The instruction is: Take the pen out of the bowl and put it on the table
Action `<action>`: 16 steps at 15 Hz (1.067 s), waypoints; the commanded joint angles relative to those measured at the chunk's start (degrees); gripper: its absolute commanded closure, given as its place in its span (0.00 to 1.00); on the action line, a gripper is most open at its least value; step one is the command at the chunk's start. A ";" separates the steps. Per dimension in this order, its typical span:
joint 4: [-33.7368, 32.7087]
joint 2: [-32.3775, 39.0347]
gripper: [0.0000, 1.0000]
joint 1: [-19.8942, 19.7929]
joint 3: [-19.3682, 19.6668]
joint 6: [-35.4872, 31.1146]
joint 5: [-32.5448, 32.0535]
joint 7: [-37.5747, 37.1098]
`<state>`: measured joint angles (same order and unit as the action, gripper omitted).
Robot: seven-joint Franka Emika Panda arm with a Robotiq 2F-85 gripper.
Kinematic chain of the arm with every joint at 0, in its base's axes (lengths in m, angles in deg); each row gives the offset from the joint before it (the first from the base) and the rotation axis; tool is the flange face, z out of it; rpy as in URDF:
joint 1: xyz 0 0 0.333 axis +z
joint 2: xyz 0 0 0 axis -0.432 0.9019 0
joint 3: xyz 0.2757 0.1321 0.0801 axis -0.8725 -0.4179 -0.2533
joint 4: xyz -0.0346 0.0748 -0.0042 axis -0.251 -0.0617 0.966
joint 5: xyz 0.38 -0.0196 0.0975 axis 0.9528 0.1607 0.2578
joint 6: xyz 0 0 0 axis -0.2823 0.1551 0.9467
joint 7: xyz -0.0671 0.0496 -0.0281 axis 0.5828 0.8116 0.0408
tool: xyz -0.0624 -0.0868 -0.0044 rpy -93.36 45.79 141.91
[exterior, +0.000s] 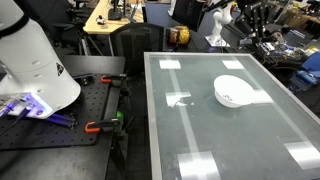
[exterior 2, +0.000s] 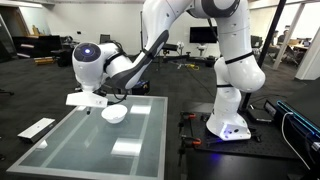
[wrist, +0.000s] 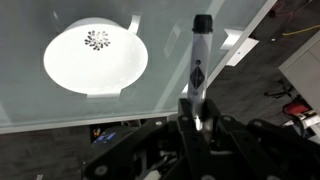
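The white bowl (wrist: 95, 55) sits empty on the glossy pale table (wrist: 160, 30); it also shows in both exterior views (exterior: 233, 92) (exterior 2: 114, 113). My gripper (wrist: 193, 115) is shut on the pen (wrist: 197, 65), a thin stick with a pale body and a black tip pointing away from me. The pen is held above the table, beside the bowl and near the table's edge. In an exterior view the gripper (exterior 2: 88, 103) hovers just beside the bowl, over the table (exterior 2: 90, 145). It is near the top right of the exterior view showing the table (exterior: 200, 140) from above.
A dark perforated bench (exterior: 60, 125) with orange clamps (exterior: 95, 127) adjoins the table beside the robot base (exterior 2: 228, 125). A flat white object (exterior 2: 37, 128) lies off the table's far side. Dark floor shows past the table edge (wrist: 250, 60). Office desks stand behind.
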<state>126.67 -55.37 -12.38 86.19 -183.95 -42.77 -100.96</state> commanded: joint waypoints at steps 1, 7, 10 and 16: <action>1.25 -0.29 0.95 -2.46 -2.31 -6.66 3.27 8.48; 0.98 3.59 0.95 -6.45 -7.56 -11.12 18.60 33.18; -0.32 6.04 0.95 -4.43 -6.31 -9.46 27.68 44.91; -3.67 10.93 0.95 -1.04 -3.26 -8.48 38.00 59.53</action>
<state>126.00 -46.78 -15.87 80.64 -193.69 -7.96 -46.44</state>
